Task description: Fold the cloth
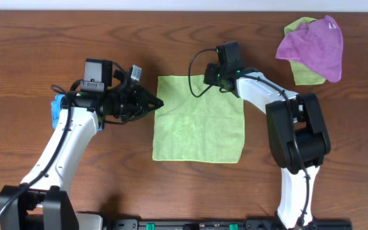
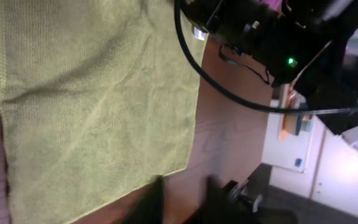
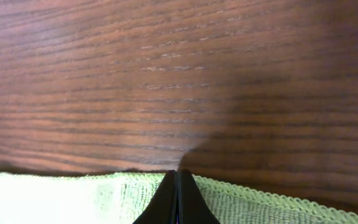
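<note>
Overhead view: a yellow-green cloth [image 1: 199, 121] lies spread flat and square at the middle of a dark wood-grain table [image 1: 56, 38]. At the far right corner, well apart from it, a purple cloth [image 1: 313, 45] lies crumpled on top of a second green cloth [image 1: 306, 75]. The left arm reaches from the near left edge, and its wrist is turned level towards the cloth's left edge. The right arm rises from the near right and angles left to the cloth's far edge.

Right wrist view only: the right gripper [image 3: 178, 182] has its fingers pressed together with no gap. Their tips meet on the cloth's far hem, which peaks slightly there, so they appear to pinch it. Beyond the hem there is only bare wood.

Left wrist view only: the left gripper [image 2: 185, 200] stands spread, with its blurred dark fingers [image 2: 156, 202] apart and nothing between them, just off the cloth's edge. This view also shows the right arm's black cable [image 2: 229, 94], a small green light [image 2: 289, 61], and a pale wall beyond the table.
</note>
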You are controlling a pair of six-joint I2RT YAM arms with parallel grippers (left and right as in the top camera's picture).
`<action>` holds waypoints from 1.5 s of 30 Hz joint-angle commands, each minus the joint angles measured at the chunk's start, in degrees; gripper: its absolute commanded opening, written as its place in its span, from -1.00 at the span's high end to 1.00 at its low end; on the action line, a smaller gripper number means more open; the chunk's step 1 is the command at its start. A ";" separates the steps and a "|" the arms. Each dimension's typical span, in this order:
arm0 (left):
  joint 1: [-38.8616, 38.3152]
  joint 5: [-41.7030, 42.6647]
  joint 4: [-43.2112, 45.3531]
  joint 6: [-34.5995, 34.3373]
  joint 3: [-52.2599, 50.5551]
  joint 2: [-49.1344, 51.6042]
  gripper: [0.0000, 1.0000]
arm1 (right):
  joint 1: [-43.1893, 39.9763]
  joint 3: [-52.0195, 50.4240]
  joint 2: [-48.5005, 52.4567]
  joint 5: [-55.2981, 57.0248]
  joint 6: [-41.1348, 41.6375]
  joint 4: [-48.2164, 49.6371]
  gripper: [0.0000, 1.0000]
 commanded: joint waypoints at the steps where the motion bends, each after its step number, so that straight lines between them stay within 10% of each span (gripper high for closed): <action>1: 0.70 0.02 0.87 -0.92 0.90 -0.39 -0.14 | -0.13 3.28 -3.15 -7.02 -1.86 -0.33 0.96; 4: 1.84 0.44 3.23 -2.36 0.94 -0.39 -0.62 | 0.31 5.01 -8.81 -11.04 -1.86 -2.08 0.60; 7: 2.73 0.46 3.80 -2.73 1.36 -0.39 -0.91 | 0.33 5.81 -15.52 -11.82 -1.81 -7.58 -0.53; 10: 3.02 1.11 3.48 -2.71 1.73 -0.42 -0.91 | -0.33 5.81 -23.21 -11.52 -1.88 -17.73 -0.96; 18: 3.02 -5.97 -12.26 0.26 1.66 -5.44 -0.90 | -7.08 -0.92 -40.61 -9.01 -8.55 -48.52 -0.99; 30: 3.02 -10.03 -10.19 -6.43 -14.69 -16.50 -0.90 | -13.64 -41.79 -67.19 -17.99 -0.50 -35.63 -0.98; 45: 2.97 -9.27 6.36 -16.41 -31.36 -17.53 -0.91 | -13.64 -61.90 -66.47 -24.79 11.32 -14.38 -0.94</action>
